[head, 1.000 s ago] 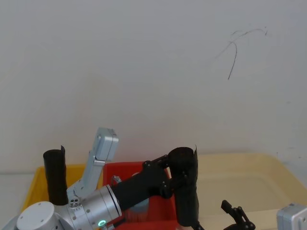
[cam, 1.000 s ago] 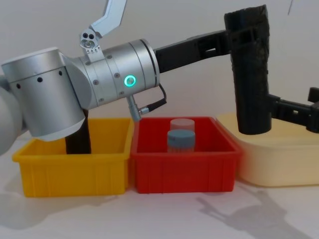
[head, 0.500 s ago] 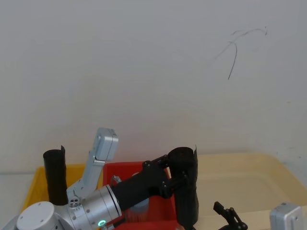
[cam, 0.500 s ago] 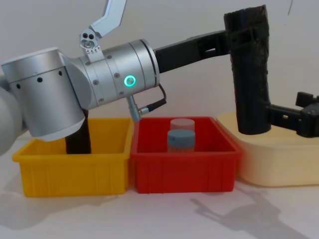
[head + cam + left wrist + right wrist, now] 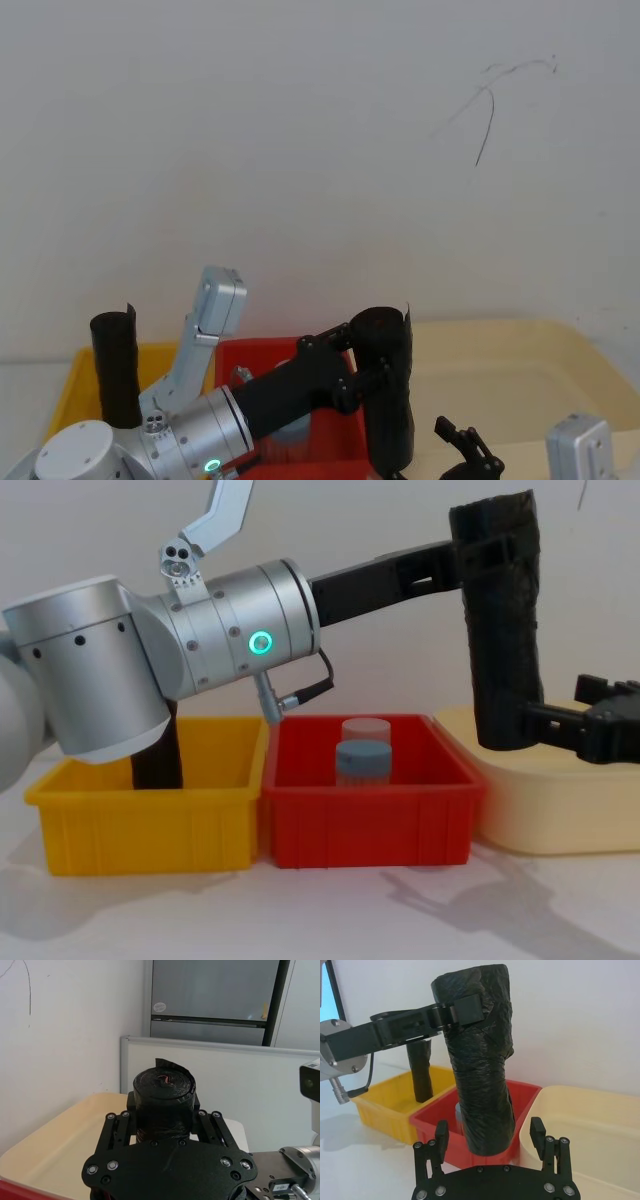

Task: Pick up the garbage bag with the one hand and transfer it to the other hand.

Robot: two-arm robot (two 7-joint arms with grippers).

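Observation:
The garbage bag [image 5: 500, 630], a tall black crinkled roll, hangs upright in the air over the gap between the red bin and the cream tray. My left gripper [image 5: 490, 550] is shut on its upper part, reaching in from the left on the silver arm with the green ring. In the left wrist view the garbage bag [image 5: 163, 1090] stands between the fingers. My right gripper [image 5: 545, 720] comes in from the right at the roll's lower end. In the right wrist view the right gripper [image 5: 490, 1130] is open, one finger on each side of the garbage bag [image 5: 480, 1060], apart from it.
A second black roll [image 5: 157, 760] stands in the yellow bin [image 5: 150, 830] at the left. The red bin [image 5: 370, 825] in the middle holds a blue-capped jar [image 5: 362, 755]. A cream tray [image 5: 560, 810] lies at the right, below my right gripper. A white wall stands behind.
My right gripper has moved left toward the lower end of the roll. The left arm and the roll have stayed still.

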